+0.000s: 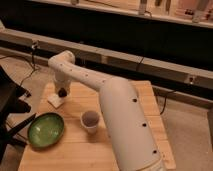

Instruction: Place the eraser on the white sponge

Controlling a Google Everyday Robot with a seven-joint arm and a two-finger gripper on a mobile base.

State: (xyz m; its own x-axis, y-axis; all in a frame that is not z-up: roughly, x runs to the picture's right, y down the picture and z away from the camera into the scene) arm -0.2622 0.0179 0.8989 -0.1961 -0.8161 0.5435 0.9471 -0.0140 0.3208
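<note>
My white arm reaches across the wooden table [75,145] to its far left corner. My gripper [62,92] hangs above the white sponge [54,100], which lies flat near the table's left edge. A dark shape at the gripper's tip may be the eraser, but I cannot tell it apart from the gripper. The gripper's tip is well above the sponge's top.
A green bowl [45,129] sits at the front left of the table. A paper cup [90,121] stands near the middle, beside my arm. A black chair [9,107] stands left of the table. A long bench runs behind it.
</note>
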